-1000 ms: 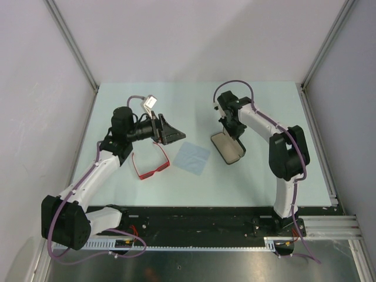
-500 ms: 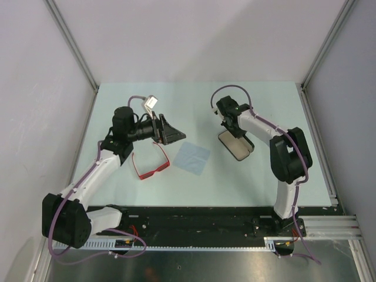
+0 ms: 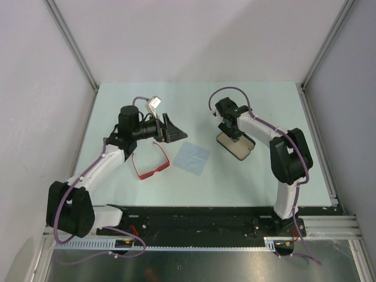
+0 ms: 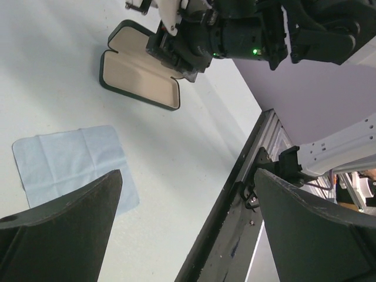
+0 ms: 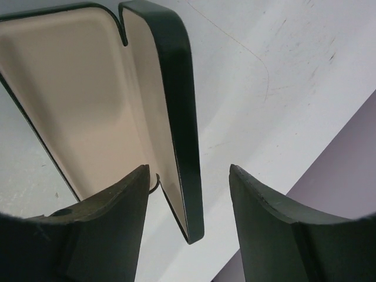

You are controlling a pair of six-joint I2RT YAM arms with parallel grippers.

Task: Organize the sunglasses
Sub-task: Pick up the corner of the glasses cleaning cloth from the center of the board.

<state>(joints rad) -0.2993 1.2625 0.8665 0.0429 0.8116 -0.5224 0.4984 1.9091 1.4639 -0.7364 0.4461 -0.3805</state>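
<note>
The sunglasses (image 3: 154,172) lie flat on the bench (image 3: 264,106), left of centre, their thin red arms unfolded and pointing towards the far side. Nothing holds them. The left arm (image 3: 100,167) reaches over the bench just beside them, and its wrist hangs above the ends of the red arms.

The left fingers (image 4: 64,229) are spread wide and hold nothing. In the left wrist view bare bench, one corner of the cloth and the dark rail along the bench's edge show between them. That pale blue cloth (image 3: 192,157) lies flat just to the right of the sunglasses, turned so that one corner points to the near edge; it is apart from both the glasses and the case.

The black case (image 3: 237,147) sits open to the right of the cloth, its cream lining facing up. The right arm (image 3: 282,153) bends back over it from the right. The right fingers (image 5: 100,235) are set moderately apart, one on each side of the case's dark rim. The rim runs up between them, with a gap showing on either side, so they straddle it without closing on it.
</note>
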